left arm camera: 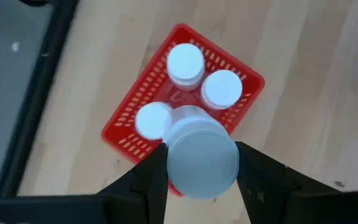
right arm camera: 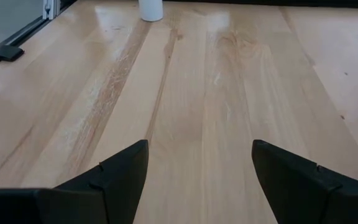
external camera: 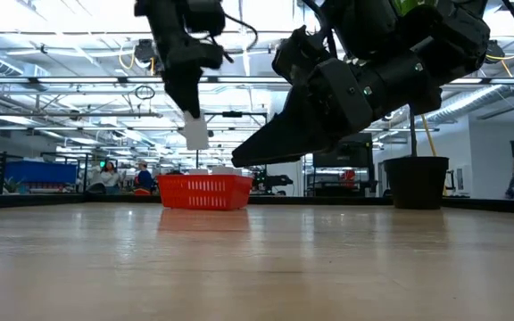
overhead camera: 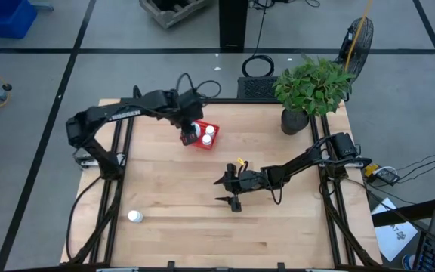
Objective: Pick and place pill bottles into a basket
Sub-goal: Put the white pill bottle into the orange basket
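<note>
Left gripper (left arm camera: 201, 163) clamped on a smooth white cylindrical pill bottle (left arm camera: 201, 155), held directly above the red meshed plastic basket (left arm camera: 138, 102). 3 more white-capped bottles (left arm camera: 185, 62) standing inside it. Right gripper (right arm camera: 201, 171) spread wide, holding nothing, low over the pale wood-grain table (right arm camera: 229, 93). 1 last bottle (overhead camera: 134, 216) near the table's front-left corner.

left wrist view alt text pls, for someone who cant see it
The left gripper holds a white pill bottle above a red basket on a wooden table. Three more white-capped bottles stand inside the basket.
</note>
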Available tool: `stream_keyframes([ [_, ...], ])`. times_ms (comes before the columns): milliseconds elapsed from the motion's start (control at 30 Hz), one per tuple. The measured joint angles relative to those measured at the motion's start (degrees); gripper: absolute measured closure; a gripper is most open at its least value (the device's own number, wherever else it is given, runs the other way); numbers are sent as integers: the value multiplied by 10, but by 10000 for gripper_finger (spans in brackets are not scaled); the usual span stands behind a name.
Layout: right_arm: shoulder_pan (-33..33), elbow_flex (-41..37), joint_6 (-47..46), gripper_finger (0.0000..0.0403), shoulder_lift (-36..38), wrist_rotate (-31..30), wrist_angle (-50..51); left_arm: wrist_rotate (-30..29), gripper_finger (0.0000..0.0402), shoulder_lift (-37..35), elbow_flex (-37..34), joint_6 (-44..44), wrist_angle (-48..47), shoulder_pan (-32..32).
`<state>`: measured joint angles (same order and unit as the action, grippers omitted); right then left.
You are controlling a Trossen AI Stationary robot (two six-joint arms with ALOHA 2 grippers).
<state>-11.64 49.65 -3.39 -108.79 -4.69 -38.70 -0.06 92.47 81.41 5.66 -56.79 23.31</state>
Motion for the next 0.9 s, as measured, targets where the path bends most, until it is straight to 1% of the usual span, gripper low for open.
stream_keyframes([
  [167,0,0,-2,126,0,0,-1,3,239,46,0,14,1,5],
  [400,0,0,-2,126,0,0,-1,8,239,86,-1,22,9,9],
  [667,-1,0,-2,126,0,0,0,26,239,83,-1,26,28,12],
  [900,-1,0,-2,126,0,0,0,27,239,83,-1,34,38,14],
])
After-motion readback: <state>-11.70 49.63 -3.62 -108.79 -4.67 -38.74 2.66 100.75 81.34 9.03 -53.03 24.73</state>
